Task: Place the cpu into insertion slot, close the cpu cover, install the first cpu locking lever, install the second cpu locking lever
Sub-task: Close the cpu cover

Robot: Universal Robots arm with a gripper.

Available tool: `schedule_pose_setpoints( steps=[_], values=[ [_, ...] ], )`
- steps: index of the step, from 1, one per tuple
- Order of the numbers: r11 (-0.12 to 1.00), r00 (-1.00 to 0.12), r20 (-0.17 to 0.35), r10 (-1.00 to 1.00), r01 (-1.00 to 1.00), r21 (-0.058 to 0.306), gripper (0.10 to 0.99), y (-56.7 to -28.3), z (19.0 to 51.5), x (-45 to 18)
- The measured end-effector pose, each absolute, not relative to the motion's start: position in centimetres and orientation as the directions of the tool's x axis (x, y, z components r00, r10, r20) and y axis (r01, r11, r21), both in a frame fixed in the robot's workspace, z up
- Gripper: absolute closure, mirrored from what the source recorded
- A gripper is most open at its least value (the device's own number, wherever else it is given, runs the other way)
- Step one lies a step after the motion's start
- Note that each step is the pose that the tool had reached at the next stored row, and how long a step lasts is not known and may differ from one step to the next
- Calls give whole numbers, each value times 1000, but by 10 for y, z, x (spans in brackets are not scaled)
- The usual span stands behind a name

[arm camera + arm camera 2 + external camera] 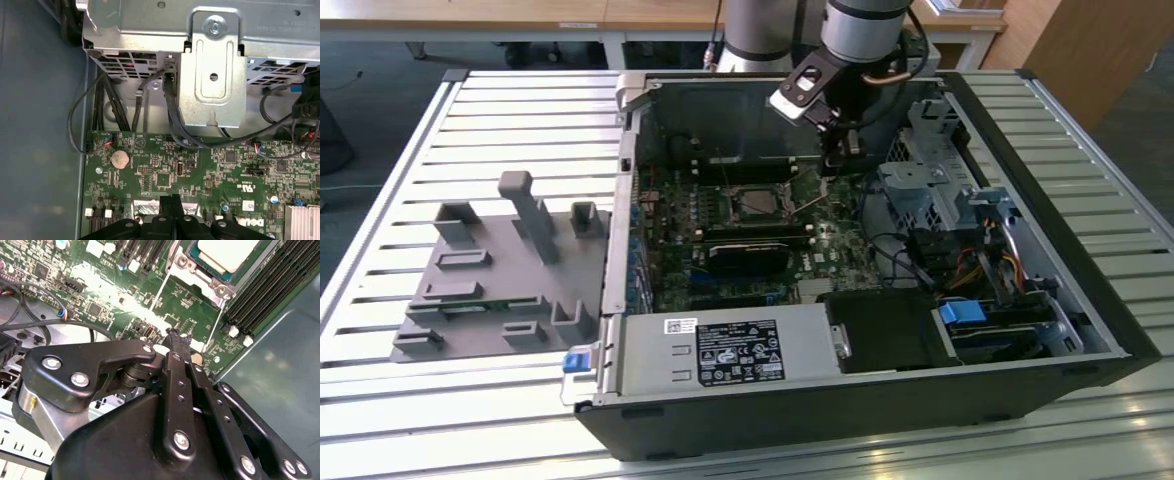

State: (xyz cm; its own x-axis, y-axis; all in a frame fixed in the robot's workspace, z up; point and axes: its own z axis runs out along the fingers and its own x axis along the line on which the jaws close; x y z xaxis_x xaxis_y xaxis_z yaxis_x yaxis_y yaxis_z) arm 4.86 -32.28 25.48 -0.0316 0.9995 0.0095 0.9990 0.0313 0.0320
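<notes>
The chip (227, 252), pale and silvery on top, lies in the socket (754, 203) on the green board (165, 175), inside the open computer case (854, 415). In the second wrist view the socket's silver rim runs along its edge, and two thin wire levers (161, 290) reach out from the rim's corners over the board. Long black memory slots (270, 285) lie just beside the socket.

The hand (843, 150) hangs over the board at the exterior view's right of the socket, not touching it. Its two black fingers (165, 210) are pressed together with nothing between them, as both wrist views show.

In the first wrist view a round coin battery (120, 159) and a small white sticker (248, 204) sit on the board, and black cables (172, 125) run up to a metal drive cage (212, 75).

At the case's near side a grey power supply (640, 350) carries a black label (736, 352) with white print. The case stands on a slatted worktop (520, 110); at the exterior view's left a grey plastic holder (507, 265) lies on it.
</notes>
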Motion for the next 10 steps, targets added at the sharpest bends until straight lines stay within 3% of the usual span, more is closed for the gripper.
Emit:
schedule_pose_setpoints(
  steps=[10],
  values=[
    [31,-32,9,999,999,29,980,-320,252,60]
  ],
)
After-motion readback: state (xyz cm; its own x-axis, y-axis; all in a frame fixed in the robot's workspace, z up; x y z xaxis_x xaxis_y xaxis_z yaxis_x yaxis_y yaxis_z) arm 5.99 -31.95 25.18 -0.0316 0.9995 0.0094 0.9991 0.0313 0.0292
